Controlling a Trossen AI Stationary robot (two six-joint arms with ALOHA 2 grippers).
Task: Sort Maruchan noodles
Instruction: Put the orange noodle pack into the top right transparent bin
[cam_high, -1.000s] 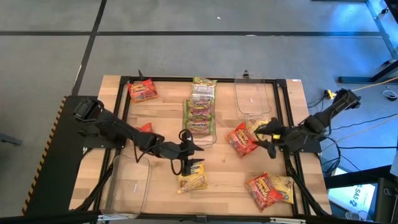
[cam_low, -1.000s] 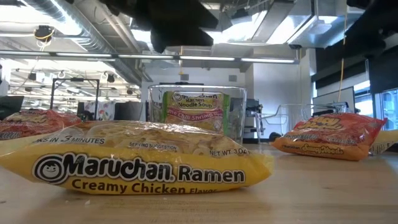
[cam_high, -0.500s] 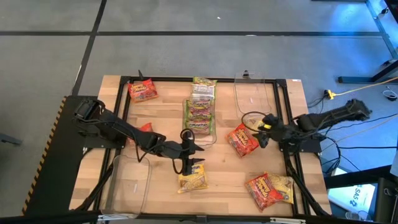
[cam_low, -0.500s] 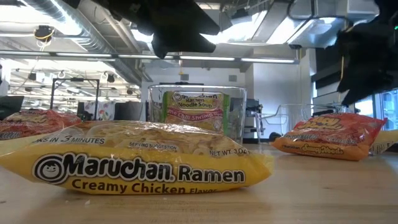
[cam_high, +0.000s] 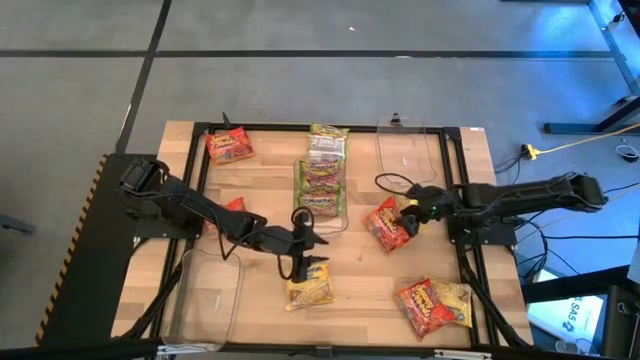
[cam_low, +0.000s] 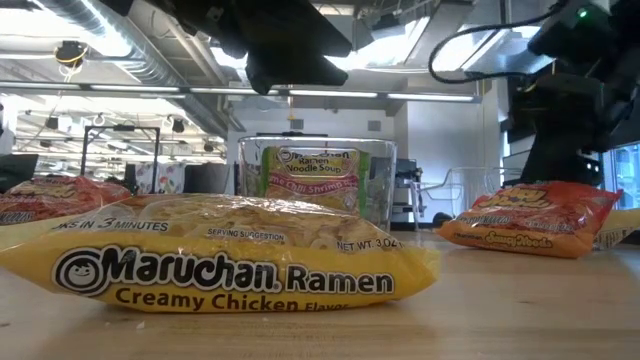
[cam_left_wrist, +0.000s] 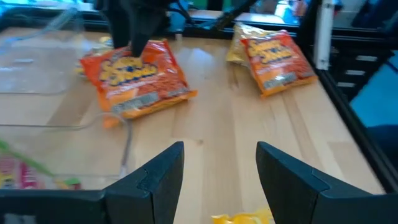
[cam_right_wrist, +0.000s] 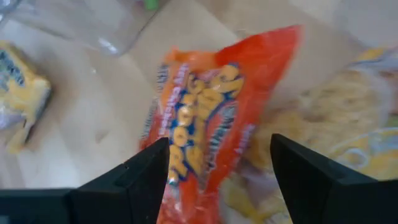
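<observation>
Packets of Maruchan noodles lie scattered across the wooden table (cam_high: 265, 185). Near the front edge at the middle sits a yellow packet (cam_high: 310, 291), and the left gripper (cam_high: 312, 262) hangs just above it with its fingers (cam_left_wrist: 158, 177) spread apart, holding nothing. Toward the right side, the right gripper (cam_high: 409, 217) is over a red packet (cam_high: 388, 225), its fingers (cam_right_wrist: 140, 177) open on either side of the wrapper with nothing clamped; another yellow packet (cam_right_wrist: 348, 124) lies partly under that red one. Behind the table's middle stands a clear bin (cam_high: 321, 190) holding green packets (cam_high: 321, 178), with one more green packet (cam_high: 328, 141) lying at the bin's far end. A second clear bin (cam_high: 405, 155) stands near the far right corner, and a third (cam_high: 205, 290) near the front left corner. One red packet (cam_high: 229, 146) rests by the far left corner. A red and yellow pair (cam_high: 433, 304) lies at the front right corner.
</observation>
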